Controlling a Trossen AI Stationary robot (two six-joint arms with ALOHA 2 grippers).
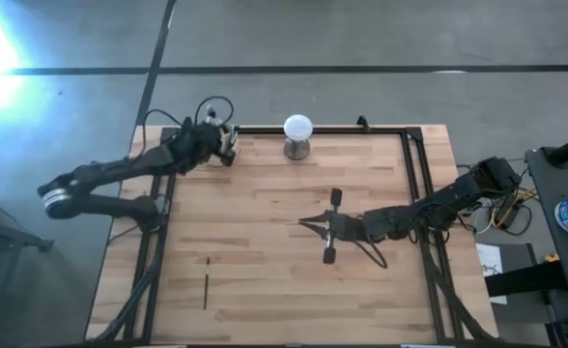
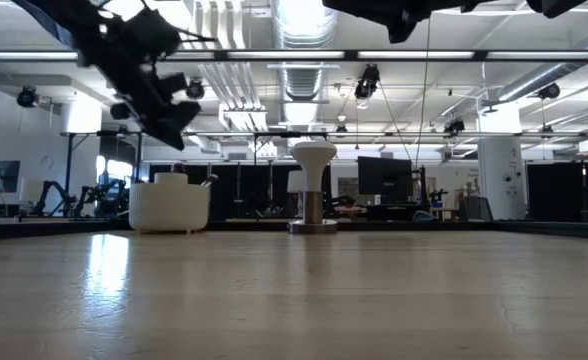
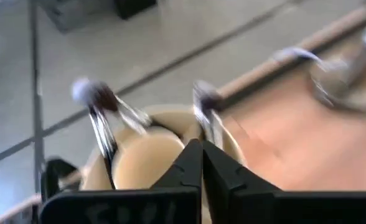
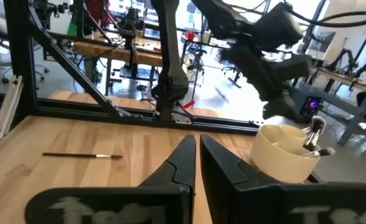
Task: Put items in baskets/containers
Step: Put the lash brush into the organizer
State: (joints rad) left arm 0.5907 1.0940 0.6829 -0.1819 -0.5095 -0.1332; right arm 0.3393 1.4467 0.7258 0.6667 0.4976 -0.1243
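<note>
1. left gripper point(image 3: 201, 163) above the round cream-coloured cup point(image 4: 287, 153) at the wooden surface's point(image 1: 265, 242) far-left corner, fingers pressed together, empty.
2. right gripper point(image 4: 195, 155) mid-surface, fingers closed, empty.
3. one thin dark-handled brush point(image 1: 206, 283) lies near the front-left edge; others stand in the cup.

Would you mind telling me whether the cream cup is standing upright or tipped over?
Upright: the cup rests flat on the table, brushes sticking out.

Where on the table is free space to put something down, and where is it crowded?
Free: the wide bare wood between the lone brush near the front left and the right claw mid-table, and the front right corner. Crowded: the far left corner, where the left claw hangs over the cream cup, beside the white ball.
</note>
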